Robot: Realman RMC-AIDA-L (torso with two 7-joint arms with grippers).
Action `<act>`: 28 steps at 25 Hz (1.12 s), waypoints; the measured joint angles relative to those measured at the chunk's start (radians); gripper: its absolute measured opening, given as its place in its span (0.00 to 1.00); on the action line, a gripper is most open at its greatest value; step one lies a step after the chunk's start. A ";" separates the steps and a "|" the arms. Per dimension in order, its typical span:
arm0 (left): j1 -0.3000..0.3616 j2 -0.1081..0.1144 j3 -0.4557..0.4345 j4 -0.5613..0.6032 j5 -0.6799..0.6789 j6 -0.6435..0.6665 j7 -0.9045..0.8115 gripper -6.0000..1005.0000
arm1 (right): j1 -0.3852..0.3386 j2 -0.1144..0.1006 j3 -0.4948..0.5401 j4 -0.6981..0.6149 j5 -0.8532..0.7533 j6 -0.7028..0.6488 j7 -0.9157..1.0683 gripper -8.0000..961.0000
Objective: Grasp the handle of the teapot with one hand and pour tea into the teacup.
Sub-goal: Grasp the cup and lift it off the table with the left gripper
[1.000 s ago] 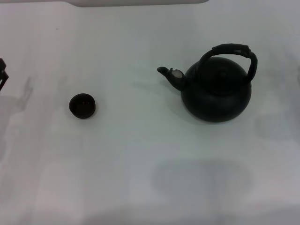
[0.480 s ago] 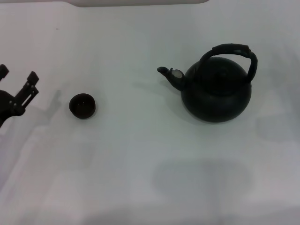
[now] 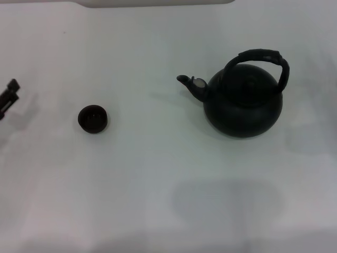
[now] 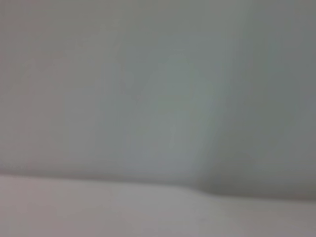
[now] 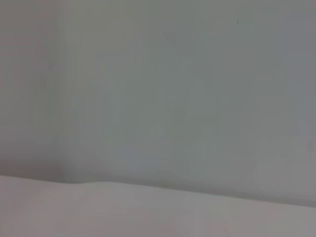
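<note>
Left gripper [image 3: 9, 94], head view: only a small black portion shows at the picture's edge, comprising a squared, blocky fingertip atop a slim dark bar-like link, matte in finish, with no markings, cables or screws discernible.

Left gripper [image 3: 9, 90] cut off — jaws unreadable.

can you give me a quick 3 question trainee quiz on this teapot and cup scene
1. True or false: the teapot spout points toward the teacup.
2. Which hand shows in the head view? A) left B) right C) both
3. Fill in: the handle arches ____ the teapot's top.

Key: 1 true. 2 A, the left hand sits at the table's left edge, apart from the teacup. 3 over.
</note>
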 joint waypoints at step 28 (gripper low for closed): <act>-0.305 0.097 -0.092 0.968 1.757 0.304 -1.751 0.80 | 0.020 0.005 0.000 0.011 0.003 0.059 -0.053 0.44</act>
